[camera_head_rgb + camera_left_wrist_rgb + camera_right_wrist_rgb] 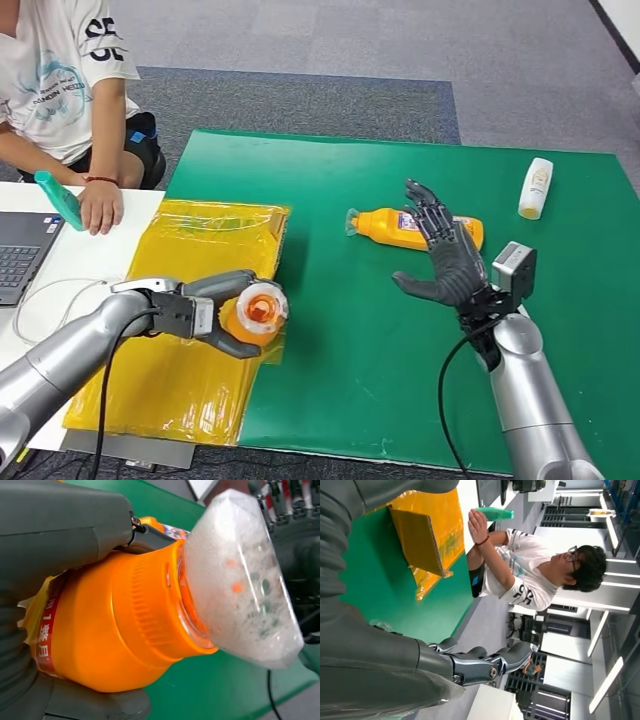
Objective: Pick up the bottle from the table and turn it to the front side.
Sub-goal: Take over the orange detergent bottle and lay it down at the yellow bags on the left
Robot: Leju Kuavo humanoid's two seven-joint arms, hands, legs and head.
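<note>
A green mat (362, 330) covers the table, with grey carpet behind it. On the near left lies a yellow sheet (173, 380). A person (68, 80) sits at the far left, one hand on a white desk beside a laptop (19, 255).

The left hand (204, 315) holds an orange bottle (256, 312) over the yellow sheet. The bottle is upright, and its clear cap points up.

A second bottle (385, 225) lies flat on the mat. It runs left to right, with its cap to the left. The right hand (445, 255) hangs over its right end, fingers wide and holding nothing. This hand is much nearer to it than the left hand, so it will likely do the grabbing.

A small white bottle (535, 187) lies far off to the right.
</note>
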